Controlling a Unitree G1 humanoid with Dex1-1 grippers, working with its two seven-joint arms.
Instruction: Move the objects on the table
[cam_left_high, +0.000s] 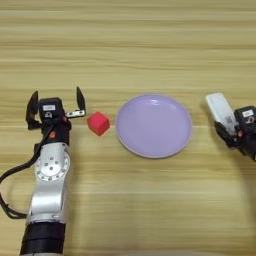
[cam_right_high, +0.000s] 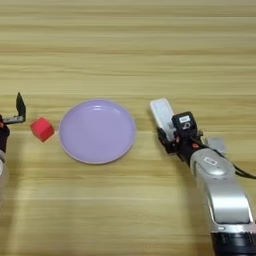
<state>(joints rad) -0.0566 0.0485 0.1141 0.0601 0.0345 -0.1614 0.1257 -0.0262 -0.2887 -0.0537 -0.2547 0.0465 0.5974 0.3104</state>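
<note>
My left gripper stands open at the left of the table, with nothing between its two raised black fingers. A small red cube lies just right of it, a little apart from the right fingertip. At the right, a flat white oblong device points away from me. Its near end sits in my right gripper, which is shut on it. A small silver-grey block lies right of the right wrist, partly hidden by the arm.
A round lilac plate rests in the middle, between the cube and the white device, with nothing on it. Black cables trail from both forearms near the table's front. Bare wood stretches across the far half.
</note>
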